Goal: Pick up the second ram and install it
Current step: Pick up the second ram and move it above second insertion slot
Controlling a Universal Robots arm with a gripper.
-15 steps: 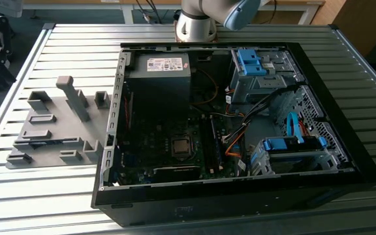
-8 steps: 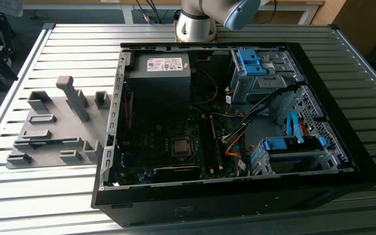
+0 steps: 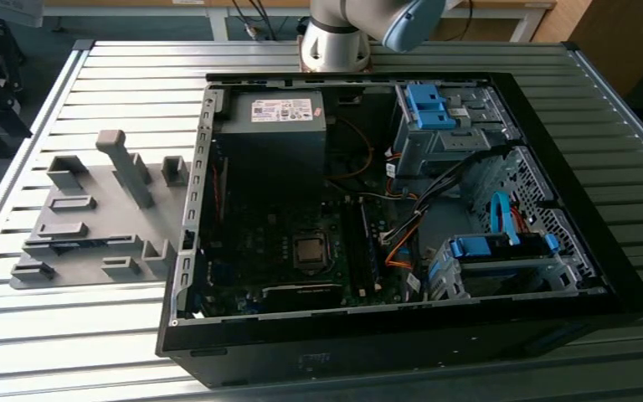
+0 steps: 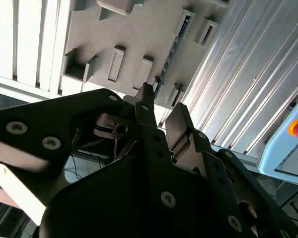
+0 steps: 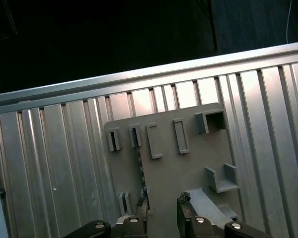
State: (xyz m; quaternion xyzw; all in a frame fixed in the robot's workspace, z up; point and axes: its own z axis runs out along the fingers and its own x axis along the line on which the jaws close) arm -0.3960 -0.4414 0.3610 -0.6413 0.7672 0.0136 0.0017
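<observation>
Two fingers [image 4: 145, 104] of the gripper [image 4: 161, 101] stand moderately apart and empty, hovering over the grey fixture plate [image 4: 129, 34]. The second ram [image 4: 173, 45] stands on its thin edge in slotted blocks near the plate's edge, apparently so its upper edge is free for a pinch.

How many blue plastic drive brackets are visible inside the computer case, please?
2: one bracket on the drive cage by the arm's base, another bracket on the nearer cage; more may be hidden.
</observation>
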